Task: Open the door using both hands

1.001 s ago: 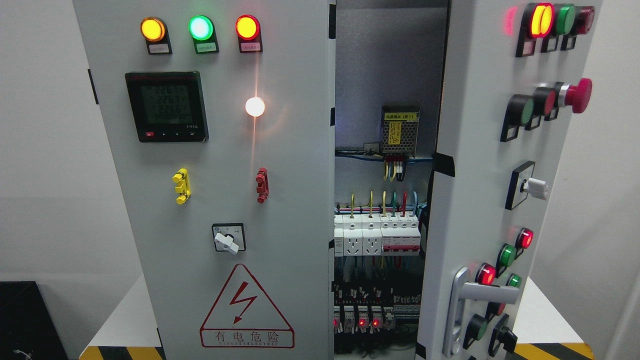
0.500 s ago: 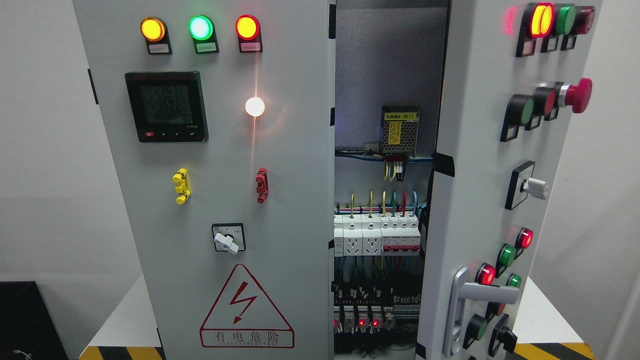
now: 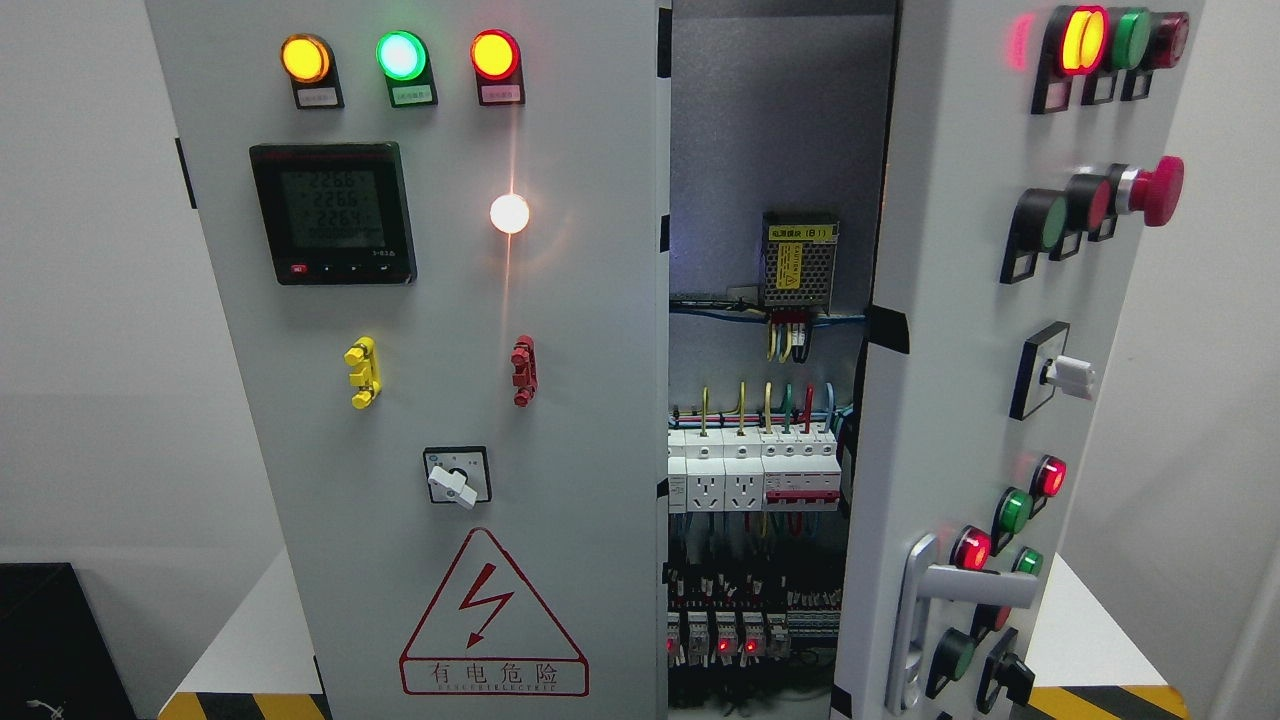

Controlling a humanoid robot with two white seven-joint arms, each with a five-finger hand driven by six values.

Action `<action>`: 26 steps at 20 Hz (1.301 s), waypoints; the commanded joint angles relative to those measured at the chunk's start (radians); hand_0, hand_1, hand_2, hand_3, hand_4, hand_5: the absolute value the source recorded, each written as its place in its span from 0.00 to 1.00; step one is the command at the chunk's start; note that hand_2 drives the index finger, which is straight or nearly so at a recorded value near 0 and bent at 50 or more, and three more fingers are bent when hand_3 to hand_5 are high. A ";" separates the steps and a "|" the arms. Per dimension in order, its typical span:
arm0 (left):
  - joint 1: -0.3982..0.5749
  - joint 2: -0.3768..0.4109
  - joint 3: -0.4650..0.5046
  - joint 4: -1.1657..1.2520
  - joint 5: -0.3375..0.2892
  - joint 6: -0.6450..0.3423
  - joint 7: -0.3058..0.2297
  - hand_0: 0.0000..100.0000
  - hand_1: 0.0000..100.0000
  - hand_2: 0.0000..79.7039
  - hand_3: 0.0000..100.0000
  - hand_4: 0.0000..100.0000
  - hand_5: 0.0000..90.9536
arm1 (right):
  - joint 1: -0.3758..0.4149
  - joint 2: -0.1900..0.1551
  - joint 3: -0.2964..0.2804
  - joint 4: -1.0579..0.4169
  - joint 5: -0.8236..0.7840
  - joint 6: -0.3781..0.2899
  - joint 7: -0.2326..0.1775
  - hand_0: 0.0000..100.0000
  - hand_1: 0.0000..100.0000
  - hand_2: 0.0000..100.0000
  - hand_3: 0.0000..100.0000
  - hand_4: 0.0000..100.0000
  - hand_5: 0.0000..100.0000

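A grey electrical cabinet fills the head view. Its right door (image 3: 960, 300) stands swung partly outward, showing its front face at an angle, with a silver lever handle (image 3: 940, 600) near the bottom. The left door (image 3: 450, 400) is flat and closed-looking, carrying a meter display (image 3: 333, 212), three lit lamps at the top and a warning triangle (image 3: 493, 618). Between the doors the cabinet interior (image 3: 770, 300) shows wiring, white breakers (image 3: 752, 472) and a power supply (image 3: 800, 262). Neither of my hands nor arms appears anywhere in the picture.
The open door carries protruding buttons, a red mushroom stop button (image 3: 1152, 190) and a white rotary switch (image 3: 1068, 377). The cabinet stands on a white table (image 3: 240, 630) with yellow-black edge tape. A black box (image 3: 50, 640) sits at the lower left.
Only the digits on the meter display have changed. The doors have not moved.
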 commanded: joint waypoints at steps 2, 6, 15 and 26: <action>-0.052 0.140 -0.040 -0.402 0.002 0.002 -0.004 0.00 0.00 0.00 0.00 0.00 0.00 | 0.000 0.000 0.000 0.000 -0.025 0.000 -0.001 0.19 0.00 0.00 0.00 0.00 0.00; -0.097 0.071 -0.038 -0.450 0.005 0.004 -0.004 0.00 0.00 0.00 0.00 0.00 0.00 | 0.000 0.000 0.000 0.000 -0.025 0.000 0.000 0.19 0.00 0.00 0.00 0.00 0.00; -0.106 -0.041 -0.040 -0.542 0.009 0.001 -0.002 0.00 0.00 0.00 0.00 0.00 0.00 | 0.000 0.000 0.000 0.000 -0.025 0.000 0.000 0.19 0.00 0.00 0.00 0.00 0.00; -0.301 0.060 -0.081 -0.677 0.301 -0.002 -0.002 0.00 0.00 0.00 0.00 0.00 0.00 | 0.000 0.000 0.000 0.000 -0.025 0.000 0.000 0.19 0.00 0.00 0.00 0.00 0.00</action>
